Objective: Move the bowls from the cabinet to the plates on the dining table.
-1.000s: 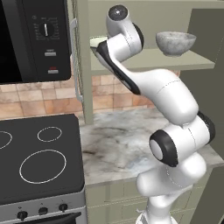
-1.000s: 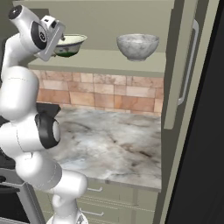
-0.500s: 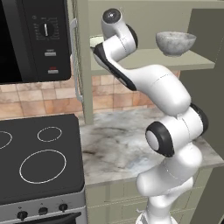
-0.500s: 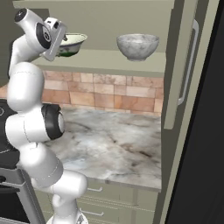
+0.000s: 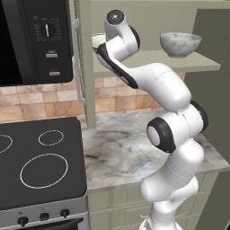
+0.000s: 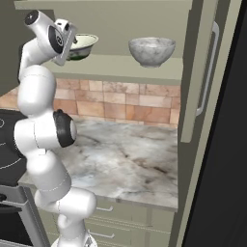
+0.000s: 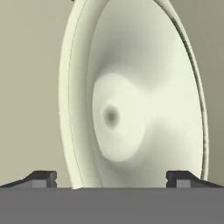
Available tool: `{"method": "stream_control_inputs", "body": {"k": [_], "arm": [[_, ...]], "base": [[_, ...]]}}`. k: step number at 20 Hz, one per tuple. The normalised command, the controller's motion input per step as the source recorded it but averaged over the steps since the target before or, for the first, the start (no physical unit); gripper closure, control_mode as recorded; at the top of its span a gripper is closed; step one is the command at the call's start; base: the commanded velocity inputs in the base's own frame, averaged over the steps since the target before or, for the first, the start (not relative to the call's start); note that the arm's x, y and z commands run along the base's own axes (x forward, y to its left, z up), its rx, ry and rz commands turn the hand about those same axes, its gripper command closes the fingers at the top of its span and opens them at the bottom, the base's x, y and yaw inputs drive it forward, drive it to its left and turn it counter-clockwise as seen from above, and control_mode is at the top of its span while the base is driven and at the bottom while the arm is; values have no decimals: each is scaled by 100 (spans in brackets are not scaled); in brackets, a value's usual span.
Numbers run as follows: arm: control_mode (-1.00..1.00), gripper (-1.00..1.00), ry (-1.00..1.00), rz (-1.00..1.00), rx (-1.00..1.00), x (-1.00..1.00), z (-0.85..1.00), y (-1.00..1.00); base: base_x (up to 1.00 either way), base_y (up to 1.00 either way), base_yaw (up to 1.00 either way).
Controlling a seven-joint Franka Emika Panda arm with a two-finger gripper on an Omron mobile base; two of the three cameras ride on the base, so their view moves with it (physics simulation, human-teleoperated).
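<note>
The cream-white bowl sits on the left of the open cabinet's shelf, and the mottled grey bowl stands to its right. My gripper is raised to shelf height, right at the cream bowl's near side. In the hand view the cream bowl looms close, its rim lying between my open gripper's fingertips, which hold nothing. From the left, the cream bowl is mostly hidden behind my wrist and the grey bowl shows fully. The plates and the dining table are out of view.
A marble worktop lies under the shelf, with a black stove to its left and a microwave above the stove. An open cabinet door with a long silver handle stands on the right; another door edge stands left of the shelf.
The arm has straightened and shifted a little left, bringing the hand closer to the cream bowl. The jaws stayed open and the grey bowl stayed in place, but the cream bowl tipped and shifted slightly.
</note>
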Motion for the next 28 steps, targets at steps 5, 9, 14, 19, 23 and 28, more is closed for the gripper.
{"method": "stream_control_inputs", "body": {"k": [5, 9, 14, 19, 23, 28], "arm": [[-100, 100, 0, 4, -1, 28, -12, 3], [-100, 100, 0, 3, 0, 23, -7, 11], [-100, 100, 0, 4, 0, 10, -12, 1], [-100, 100, -3, 5, -2, -3, -8, 0], [-100, 100, -12, 6, -7, -58, 0, 0], [-100, 100, -15, 6, -6, -90, 0, 0]], "base": [[0, 0, 0], [0, 0, 0], [0, 0, 0], [0, 0, 0], [0, 0, 0], [0, 0, 0]]}}
